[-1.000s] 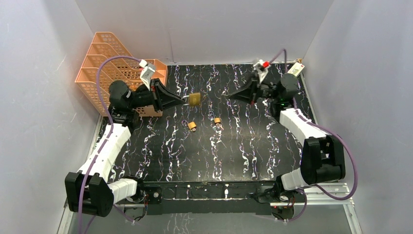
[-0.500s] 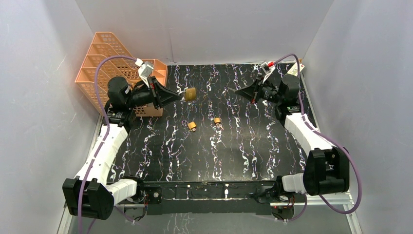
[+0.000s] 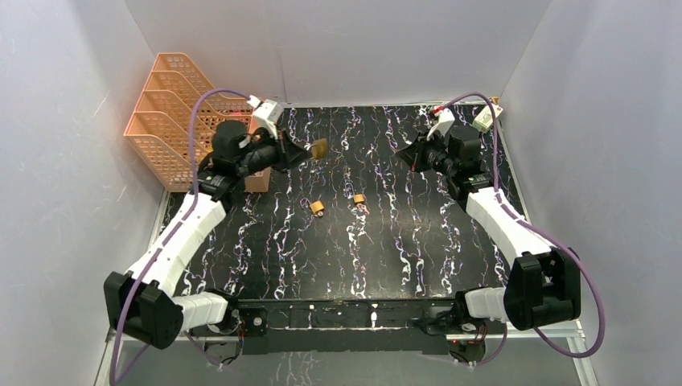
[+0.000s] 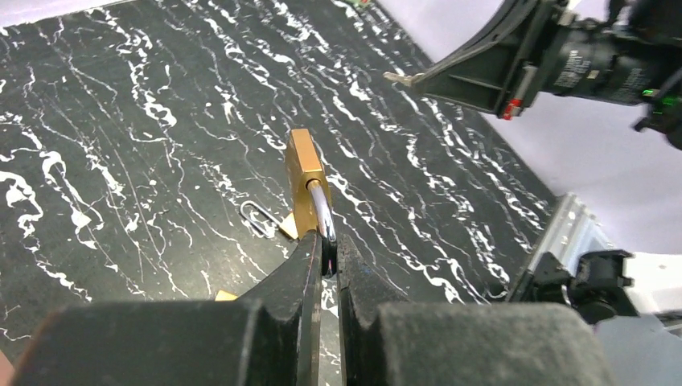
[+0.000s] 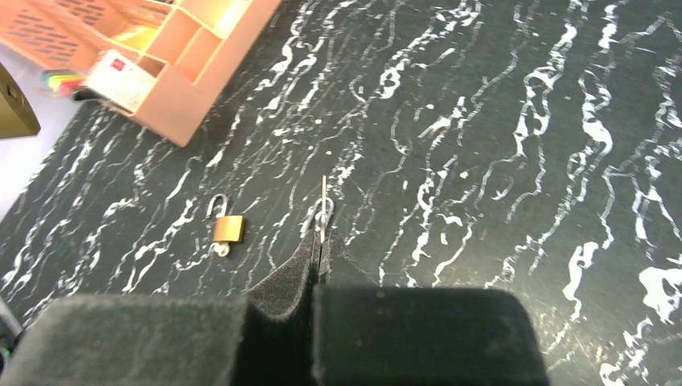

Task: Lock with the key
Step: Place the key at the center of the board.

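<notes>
Left hand (image 4: 326, 251) half-hides padlock (image 4: 303, 173) shackle; right hand (image 5: 318, 245): key (image 5: 323, 201) edge-on.

Black marbled table (image 3: 386, 257), near half open. An orange rack (image 3: 173, 108) blocks the far left corner. Two small padlocks (image 3: 318, 207) (close together) lie mid-table, below the gap between left gripper (image 3: 306, 151) and right gripper (image 3: 400, 152).

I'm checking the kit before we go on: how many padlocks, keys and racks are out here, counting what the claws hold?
Padlocks: 3, the big padlock in the left claw and two small padlocks on the table
Keys: 1, the key in the right claw
Racks: 1, the orange rack
Total: 5
</notes>
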Controlling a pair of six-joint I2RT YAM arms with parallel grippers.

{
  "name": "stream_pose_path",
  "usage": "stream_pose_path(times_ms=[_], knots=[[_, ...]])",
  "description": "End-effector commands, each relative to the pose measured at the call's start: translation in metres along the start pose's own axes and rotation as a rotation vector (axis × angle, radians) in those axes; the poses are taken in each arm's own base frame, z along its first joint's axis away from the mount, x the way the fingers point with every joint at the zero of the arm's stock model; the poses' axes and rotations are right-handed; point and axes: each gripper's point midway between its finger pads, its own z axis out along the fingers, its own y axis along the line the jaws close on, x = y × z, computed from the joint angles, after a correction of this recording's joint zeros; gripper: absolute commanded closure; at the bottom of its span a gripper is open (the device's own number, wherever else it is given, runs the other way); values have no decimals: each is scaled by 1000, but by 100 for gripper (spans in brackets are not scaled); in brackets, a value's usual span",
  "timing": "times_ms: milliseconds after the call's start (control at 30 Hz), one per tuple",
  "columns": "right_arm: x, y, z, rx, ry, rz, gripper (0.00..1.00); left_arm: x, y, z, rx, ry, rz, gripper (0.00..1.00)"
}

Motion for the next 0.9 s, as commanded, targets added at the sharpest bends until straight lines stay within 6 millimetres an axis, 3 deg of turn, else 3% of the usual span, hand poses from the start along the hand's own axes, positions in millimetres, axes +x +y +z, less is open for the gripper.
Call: stream_pose_path(times_ms=[0, 300, 433, 667, 867], knots=[[-32, -17, -9, 162, -77, -40, 100, -24, 13, 15, -175, -33, 71, 100], [-29, -49, -20, 364, -88, 4, 100, -26, 26, 65, -372, -14, 98, 100], [-24, -60, -25, 434, -83, 11, 100, -26, 19, 92, -423, -3, 95, 100], [-13, -63, -22, 430, -49, 11, 100, -13, -1, 151, -426, 91, 108, 100], [-1, -72, -20, 421, -24, 68, 100, -1, 0, 183, -418, 163, 41, 100]])
